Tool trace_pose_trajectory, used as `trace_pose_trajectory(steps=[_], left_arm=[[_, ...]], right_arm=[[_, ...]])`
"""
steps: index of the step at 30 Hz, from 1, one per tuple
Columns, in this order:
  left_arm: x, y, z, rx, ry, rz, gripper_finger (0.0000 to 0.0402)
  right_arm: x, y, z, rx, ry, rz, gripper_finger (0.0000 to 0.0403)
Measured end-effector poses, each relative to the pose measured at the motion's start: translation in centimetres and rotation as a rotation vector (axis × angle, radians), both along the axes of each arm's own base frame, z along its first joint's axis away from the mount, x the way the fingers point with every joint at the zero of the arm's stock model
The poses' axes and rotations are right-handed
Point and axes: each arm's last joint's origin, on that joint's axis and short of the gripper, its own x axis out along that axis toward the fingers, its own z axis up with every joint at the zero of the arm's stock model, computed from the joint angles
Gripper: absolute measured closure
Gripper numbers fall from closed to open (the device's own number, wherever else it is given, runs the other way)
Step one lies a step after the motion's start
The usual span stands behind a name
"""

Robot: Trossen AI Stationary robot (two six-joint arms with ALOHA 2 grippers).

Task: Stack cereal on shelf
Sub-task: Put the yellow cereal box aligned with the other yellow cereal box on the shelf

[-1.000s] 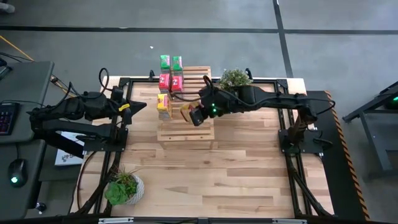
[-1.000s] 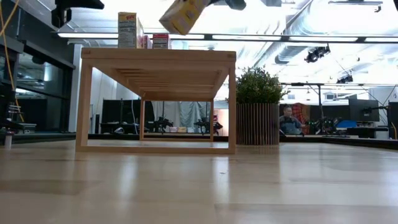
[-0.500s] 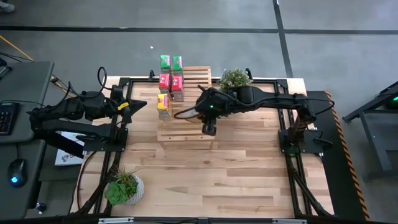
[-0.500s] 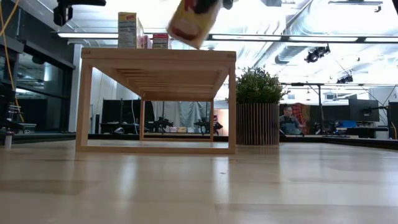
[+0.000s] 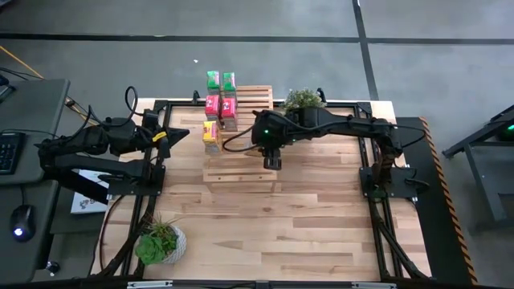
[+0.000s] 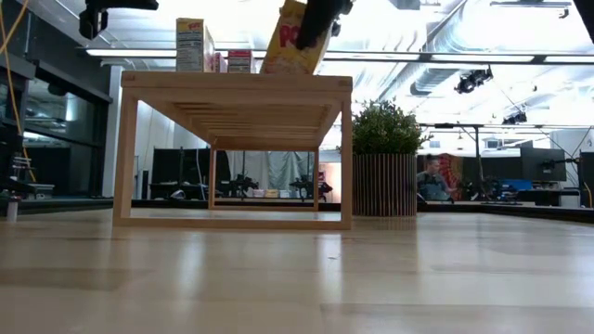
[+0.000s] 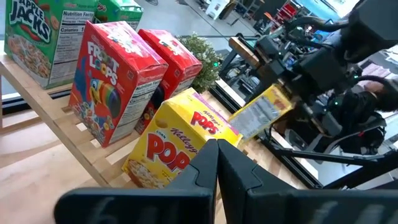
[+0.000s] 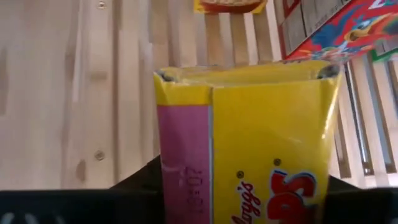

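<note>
The light-wood slatted shelf (image 5: 238, 148) stands at the table's far middle. At its left end stand two green cereal boxes (image 5: 220, 79), two red ones (image 5: 221, 105) and a yellow one (image 5: 210, 133), all on their bottoms. My right gripper (image 5: 271, 159) is over the shelf's right part, shut on a second yellow cereal box (image 6: 292, 39) that leans above the shelf top. My left gripper (image 7: 217, 163) waits shut at the shelf's left side and touches nothing. My right gripper pinches the yellow box between its two fingers near the box's upper end (image 8: 186, 186), one finger on each side. The fingers slant down from above. The box leans a little off upright, its lower end (image 6: 275, 69) at the shelf top; I cannot tell whether it touches.
A potted plant (image 5: 303, 100) stands just to the right of the shelf's far part. Another plant (image 5: 159, 241) sits near the table's near left corner. The near half of the wooden tabletop (image 5: 273, 225) holds nothing else. A person (image 6: 429, 178) sits far off in the room.
My right gripper has rolled about its own axis and sunk toward the shelf, going a little toward the table's right and near edges. The yellow box has swung from steeply tilted to nearly upright, and its lower end has come down to the shelf top.
</note>
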Motion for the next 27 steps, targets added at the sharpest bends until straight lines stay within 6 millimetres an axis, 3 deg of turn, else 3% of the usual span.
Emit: trace_pose_trajectory(steps=[10, 27], left_arm=[[0.0, 0.0, 0.0, -0.001, 0.001, 0.0, 0.0401], [0.0, 0.0, 0.0, -0.001, 0.004, 0.0, 0.0401]], right_arm=[[1.3, -0.1, -0.1, -0.01, -0.082, -0.002, 0.0155], [0.1, -2.0, 2.3, 0.092, -0.16, -0.022, 0.0151]])
